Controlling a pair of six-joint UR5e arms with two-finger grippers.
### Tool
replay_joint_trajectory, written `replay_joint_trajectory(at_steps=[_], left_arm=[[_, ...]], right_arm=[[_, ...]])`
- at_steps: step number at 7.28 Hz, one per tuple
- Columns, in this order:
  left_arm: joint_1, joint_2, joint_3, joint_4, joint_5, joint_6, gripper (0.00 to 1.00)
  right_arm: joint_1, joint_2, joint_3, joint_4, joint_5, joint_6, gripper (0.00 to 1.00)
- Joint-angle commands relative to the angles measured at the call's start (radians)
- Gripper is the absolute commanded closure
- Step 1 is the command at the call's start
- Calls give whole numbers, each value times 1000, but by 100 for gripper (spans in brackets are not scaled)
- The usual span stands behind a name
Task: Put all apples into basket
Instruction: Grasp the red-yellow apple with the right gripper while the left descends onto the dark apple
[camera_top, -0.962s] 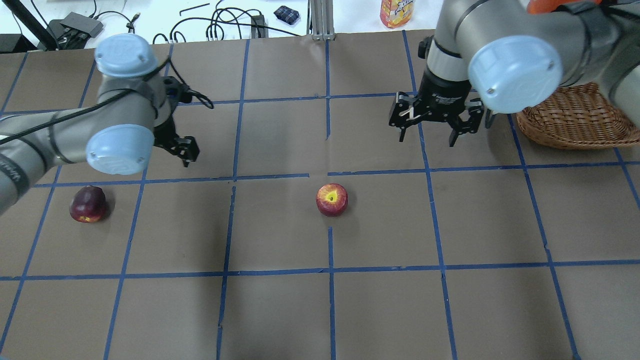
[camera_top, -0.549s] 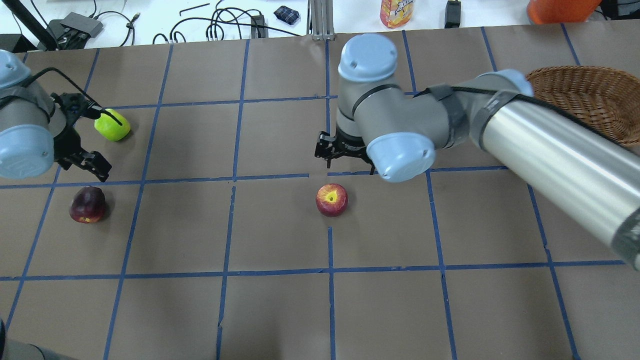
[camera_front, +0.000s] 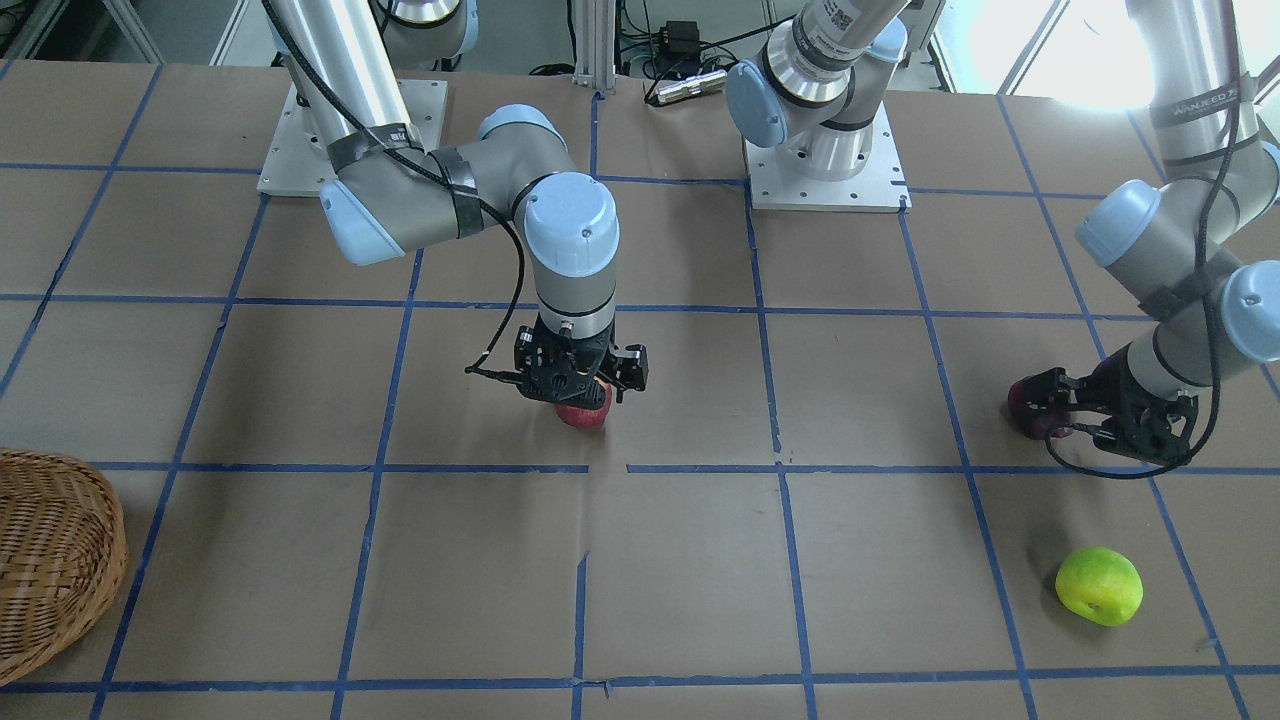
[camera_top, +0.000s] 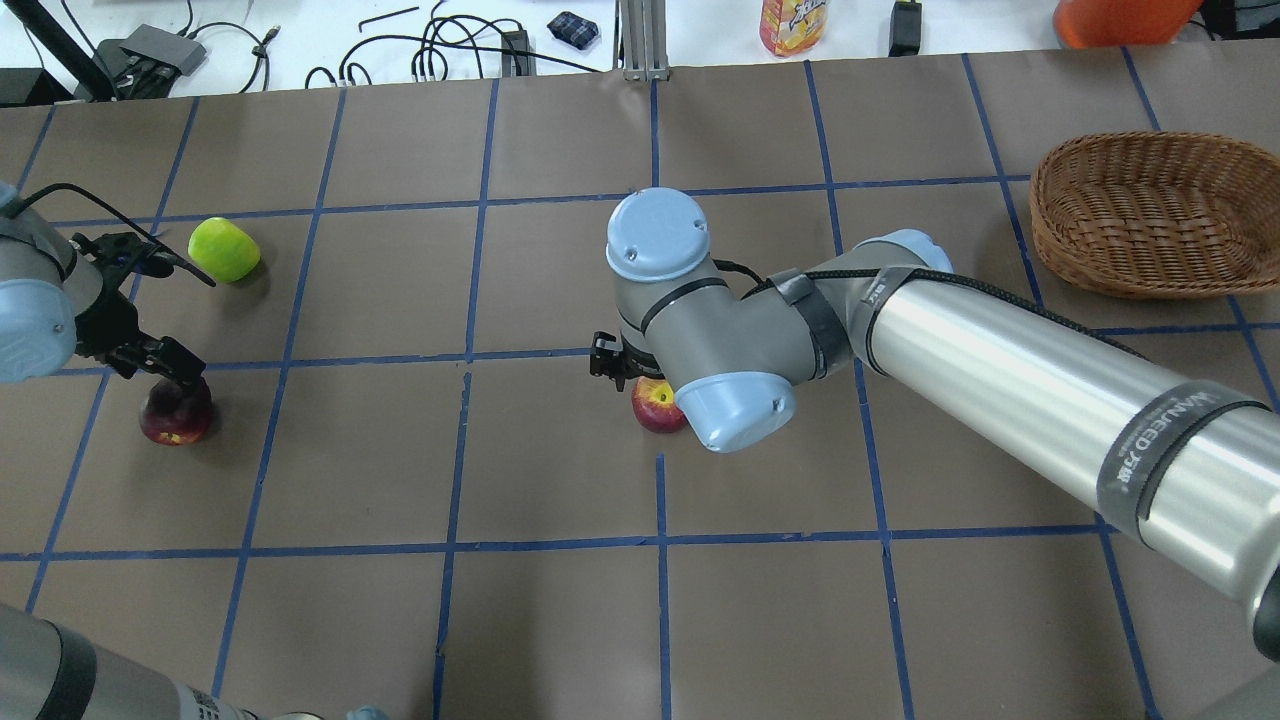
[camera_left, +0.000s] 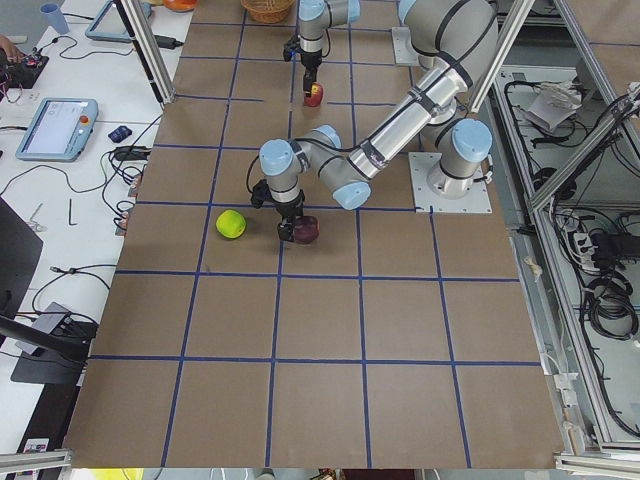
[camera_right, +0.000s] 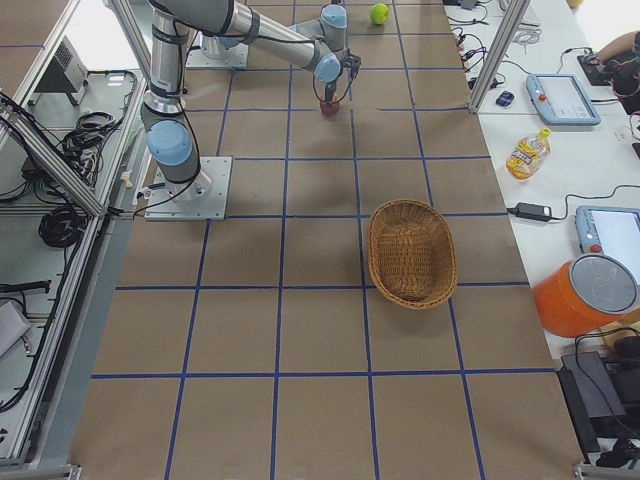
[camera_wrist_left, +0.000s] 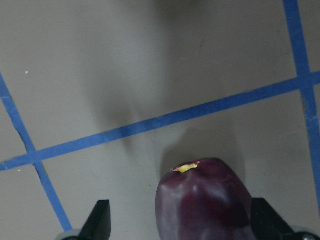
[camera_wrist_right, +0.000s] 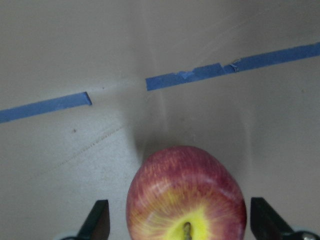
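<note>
Red apple (camera_wrist_right: 186, 192) inside parted right gripper (camera_wrist_right: 180, 211), maroon apple (camera_wrist_left: 202, 197) inside parted left gripper (camera_wrist_left: 182, 211), green apple (camera_top: 224, 250) nearby, basket (camera_top: 1100, 268) distant.

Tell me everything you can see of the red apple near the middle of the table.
The red apple is round and glossy, red streaked with yellow, with a yellow dimple and short stem turned upward. It rests on the brown table beside blue tape lines, far from the basket. The right tool hangs over it, open, its fingers on either side with gaps showing. Only the table touches it.
</note>
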Motion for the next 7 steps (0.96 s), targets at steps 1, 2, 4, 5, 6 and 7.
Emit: replay_joint_trajectory(at_steps=[1, 2, 4, 5, 6, 7], left_arm=[[3, -8, 10, -6, -37, -6, 0], [1, -9, 2, -7, -37, -36, 0], [-8, 3, 16, -13, -35, -67, 0], [-11, 8, 17, -30, -37, -85, 0], [-2, -3, 5, -36, -57, -87, 0], [-1, -6, -1, -38, -57, -85, 0]], right_arm=[[3, 32, 57, -120, -2, -5, 0], [3, 41, 57, -130, -3, -5, 0], [1, 37, 51, -139, -5, -67, 45], [-5, 29, 53, -138, -5, -89, 55], [-34, 6, 30, -113, -5, -136, 61], [-96, -36, 1, -24, -5, -238, 67]])
